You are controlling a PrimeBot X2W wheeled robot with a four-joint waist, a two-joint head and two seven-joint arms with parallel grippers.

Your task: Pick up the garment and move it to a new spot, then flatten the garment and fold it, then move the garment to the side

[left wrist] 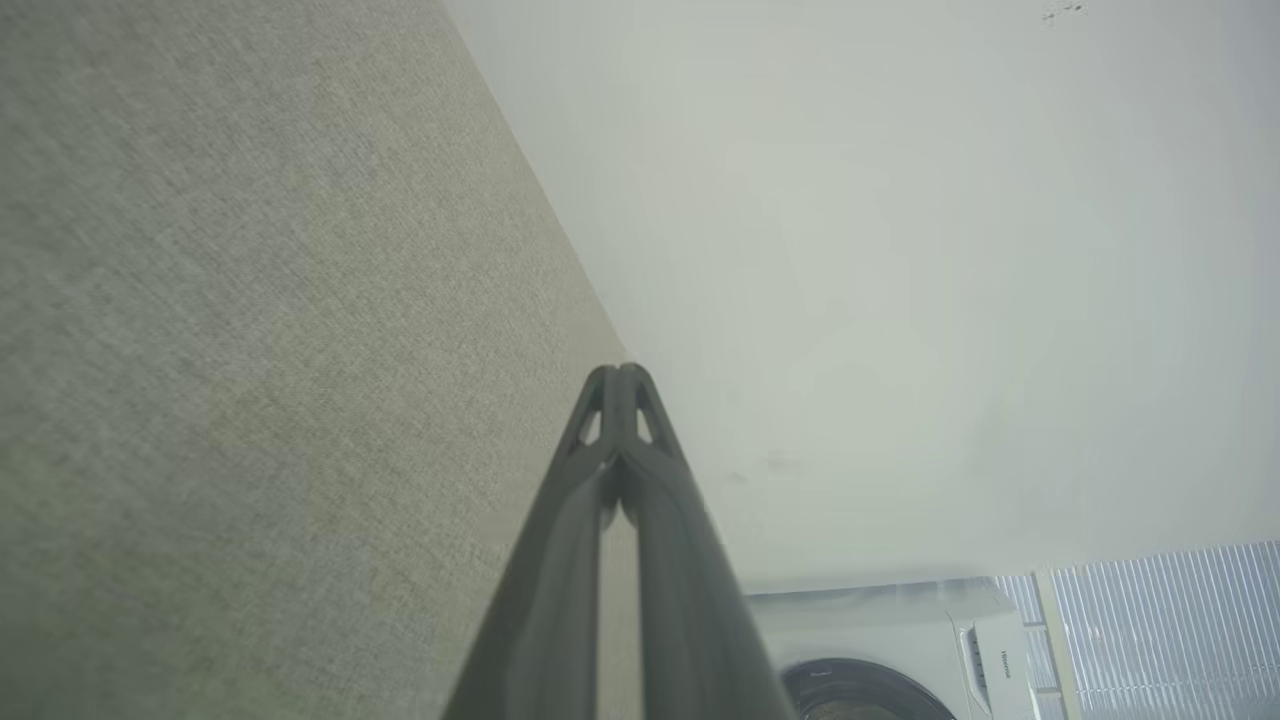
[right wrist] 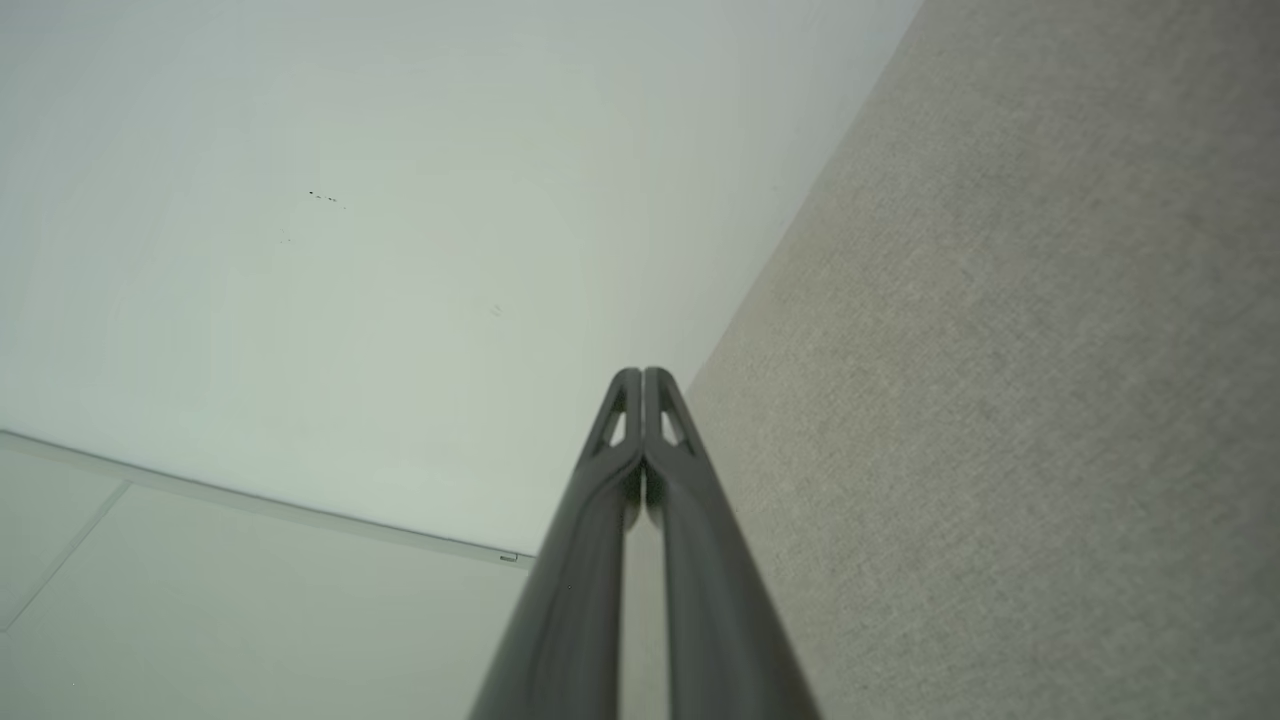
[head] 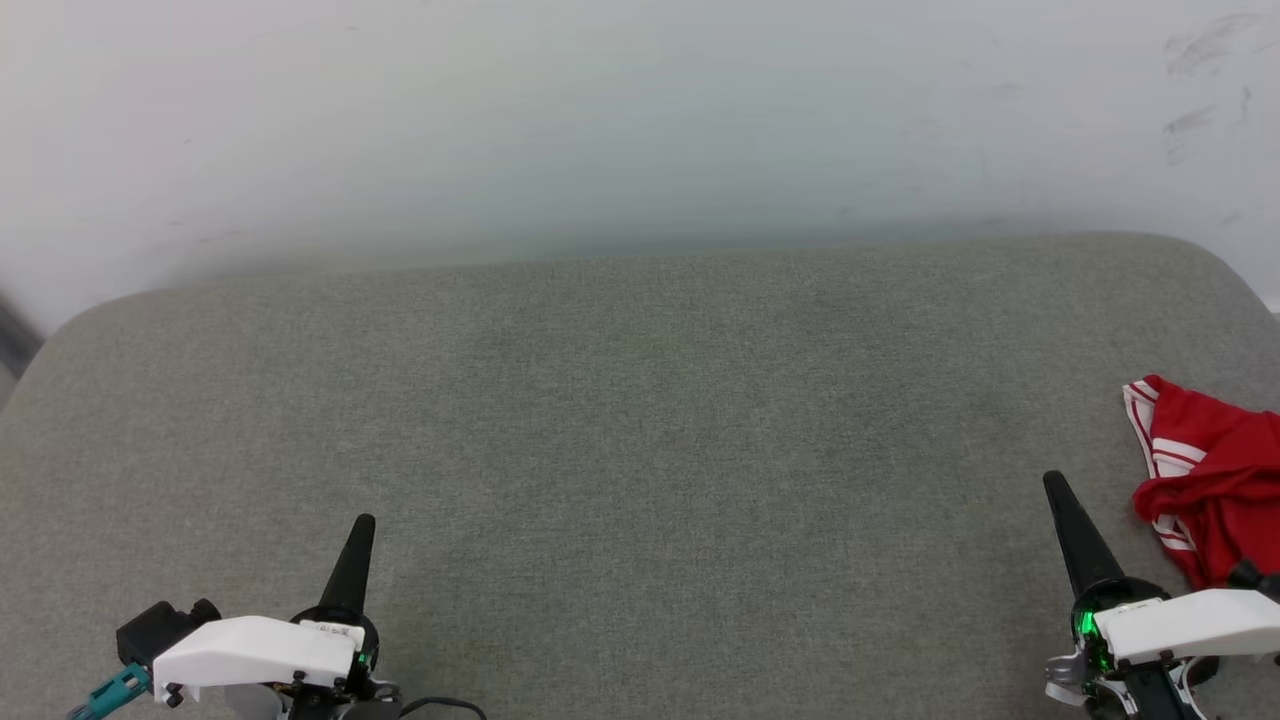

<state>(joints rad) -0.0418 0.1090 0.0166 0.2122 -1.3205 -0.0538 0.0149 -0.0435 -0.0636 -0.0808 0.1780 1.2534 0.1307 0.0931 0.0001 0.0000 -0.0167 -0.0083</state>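
Forward over the cushion [head: 640,450], left fingers [head: 362,525] and right fingers [head: 1055,487], tips together.

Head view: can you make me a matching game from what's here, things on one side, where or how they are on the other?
1 garment
2 left gripper
3 right gripper
4 padded surface

A grey-green, under everything
B lower left, shut
C red and white, crumpled at the right edge
D lower right, shut

Pairs: 1-C, 2-B, 3-D, 4-A
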